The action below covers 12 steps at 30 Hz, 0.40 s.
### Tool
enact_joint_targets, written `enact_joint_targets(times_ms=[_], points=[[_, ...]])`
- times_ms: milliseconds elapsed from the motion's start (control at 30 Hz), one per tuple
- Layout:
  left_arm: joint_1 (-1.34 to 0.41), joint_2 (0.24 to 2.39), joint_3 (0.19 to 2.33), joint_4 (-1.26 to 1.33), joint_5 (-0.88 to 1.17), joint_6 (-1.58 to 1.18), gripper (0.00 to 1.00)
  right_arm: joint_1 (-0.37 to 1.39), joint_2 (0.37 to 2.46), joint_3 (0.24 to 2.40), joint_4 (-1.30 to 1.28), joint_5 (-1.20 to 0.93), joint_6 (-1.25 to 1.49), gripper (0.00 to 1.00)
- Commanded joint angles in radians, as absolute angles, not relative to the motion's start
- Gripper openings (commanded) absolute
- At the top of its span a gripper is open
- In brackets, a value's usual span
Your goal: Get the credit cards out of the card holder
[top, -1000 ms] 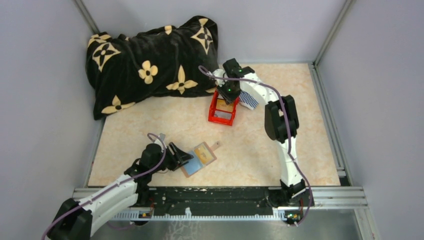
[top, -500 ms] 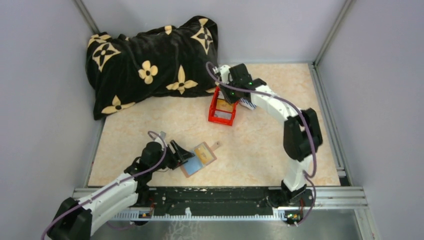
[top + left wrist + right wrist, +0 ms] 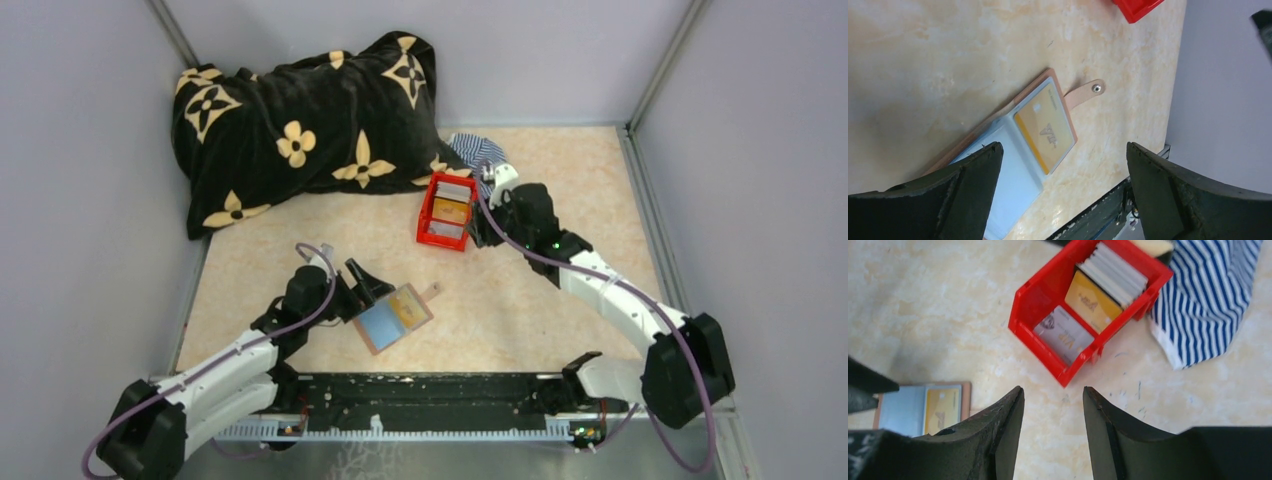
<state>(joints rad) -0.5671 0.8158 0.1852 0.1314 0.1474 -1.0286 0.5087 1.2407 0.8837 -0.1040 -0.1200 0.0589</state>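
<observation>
The card holder (image 3: 424,316) lies open on the table, snap tab (image 3: 1088,92) pointing away. A light blue card (image 3: 1008,170) covers its left half and an orange card (image 3: 1045,130) sits in its right half. My left gripper (image 3: 368,295) is open and empty, just left of the holder, and its fingers straddle the cards in the left wrist view (image 3: 1063,147). My right gripper (image 3: 480,232) is open and empty beside the red box (image 3: 428,215). The holder also shows at the lower left of the right wrist view (image 3: 967,400).
The red box (image 3: 1038,325) holds a grey card (image 3: 1065,335), an orange card (image 3: 1093,302) and a stack of grey ones (image 3: 1115,267). A blue-striped cloth (image 3: 1203,305) lies behind it. A black flowered pillow (image 3: 300,120) fills the back left.
My right arm has drawn back from above the red box and moved up and over to its right side. My left gripper has risen a little with its fingers spread wider.
</observation>
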Motion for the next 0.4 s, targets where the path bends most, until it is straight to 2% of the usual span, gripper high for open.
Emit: enact_joint_targets(times_ms=[0, 367], points=[[-0.561, 0.882, 0.282, 0.137, 0.121, -0.983, 0.99, 0.518, 1.140, 0.764, 0.045, -0.173, 0.150, 0.48], [-0.561, 0.904, 0.329, 0.095, 0.116, -0.964, 0.99, 0.518, 1.127, 0.711, 0.079, -0.170, 0.141, 0.48]])
